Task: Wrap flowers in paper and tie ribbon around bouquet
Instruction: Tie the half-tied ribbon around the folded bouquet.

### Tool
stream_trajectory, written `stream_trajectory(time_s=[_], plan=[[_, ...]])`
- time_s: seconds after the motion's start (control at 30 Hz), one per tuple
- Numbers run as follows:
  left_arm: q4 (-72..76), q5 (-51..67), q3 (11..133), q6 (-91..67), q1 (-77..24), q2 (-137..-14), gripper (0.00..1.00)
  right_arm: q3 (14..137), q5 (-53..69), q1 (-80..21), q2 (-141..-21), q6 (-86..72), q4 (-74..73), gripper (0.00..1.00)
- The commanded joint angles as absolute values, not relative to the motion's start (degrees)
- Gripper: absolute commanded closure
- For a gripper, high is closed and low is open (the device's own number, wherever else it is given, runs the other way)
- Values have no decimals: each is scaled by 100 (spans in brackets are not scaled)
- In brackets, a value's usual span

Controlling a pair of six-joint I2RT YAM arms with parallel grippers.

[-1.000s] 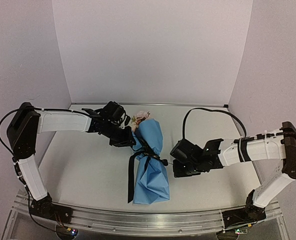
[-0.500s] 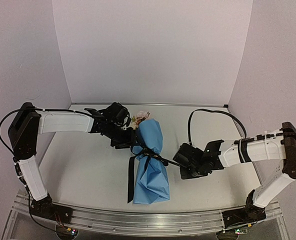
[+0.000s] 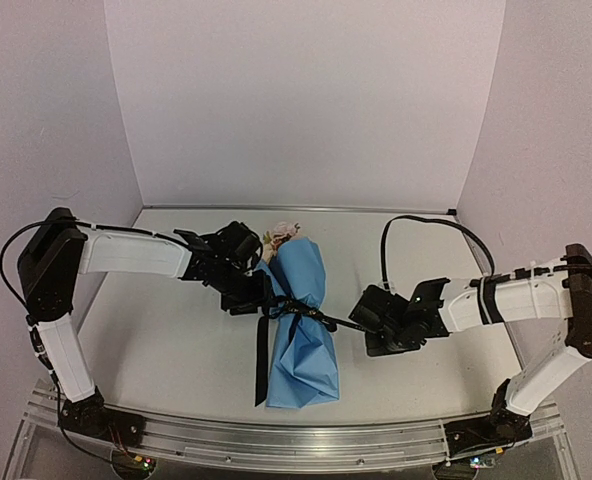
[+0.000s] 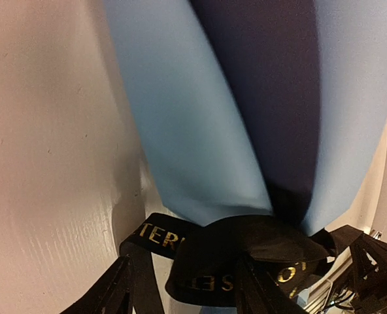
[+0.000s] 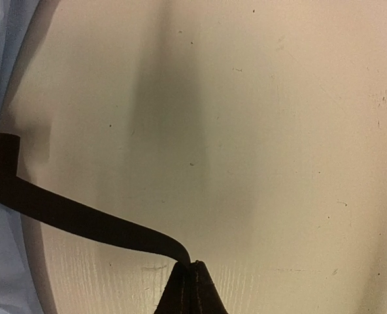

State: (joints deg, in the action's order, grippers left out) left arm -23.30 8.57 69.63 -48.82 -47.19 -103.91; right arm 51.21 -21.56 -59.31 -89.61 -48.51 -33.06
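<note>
Bouquet (image 3: 301, 315) lies at centre of the top view, long axis running top to bottom of frame. The flowers (image 3: 282, 235) poke out the upper end, and the wide paper (image 3: 306, 360) skirt points toward the bottom edge. Wrapping looks done: paper closed round the stems, light blue out, w/ a navy inner fold showing in the L wrist view. Ribbon (image 3: 298, 310) already goes round the waist & pinches it in. A knot-like bunch w/ gold lettering sits there in the L wrist view. One tail hangs down the left side of the bundle toward bottom of frame; the other runs taut to the right.

R gripper (image 3: 364, 325), right of centre, is clenched on that taut tail; R wrist view shows the ribbon end nipped at the closed tips. L gripper (image 3: 262, 298) sits at the waist's left side w/ jaws spread. The knot lies between its fingers (image 4: 125, 291), nothing clamped as far as I can see.

Judgement: late stage, approx. the last tightening. Left to do, prob.: snug the knot, maybe a 2nd throw or bow, let go, back off. Can't tell if knot is locked.

Table (image 3: 156, 340): plain off-white, matte, a few specks & scuffs, w/ an aluminium rail (image 3: 276, 440) along the bottom edge. Walls (image 3: 306, 100): bare pale lilac-grey panels on 3 sides.
</note>
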Motion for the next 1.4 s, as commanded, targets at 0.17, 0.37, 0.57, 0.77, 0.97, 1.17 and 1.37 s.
stream_trajectory(time_s=[0.17, 0.37, 0.57, 0.77, 0.97, 1.17, 1.37], plan=[[-1901, 520, 6716, -5441, -4858, -9958, 45, 5055, -2368, -5863, -8736, -4860, -3428, 100], [-1773, 408, 6390, -5684, -4903, -9583, 46, 5080, -2366, -5865, -8746, -4843, -3428, 100], [-1762, 416, 6142, -5842, -4972, -9547, 54, 5103, -2369, -5865, -8773, -4834, -3428, 100], [-1626, 430, 6262, -5875, -5042, -9732, 55, 5139, -2358, -5867, -8806, -4821, -3428, 100], [-1571, 488, 6453, -5870, -5038, -10031, 56, 5167, -2374, -5858, -8824, -4792, -3428, 100], [-1486, 449, 6421, -5878, -5036, -10118, 58, 5217, -2405, -5794, -8878, -4736, -3428, 100], [-1442, 494, 6626, -5854, -5034, -10336, 64, 5265, -2422, -5648, -8869, -4638, -3412, 100]])
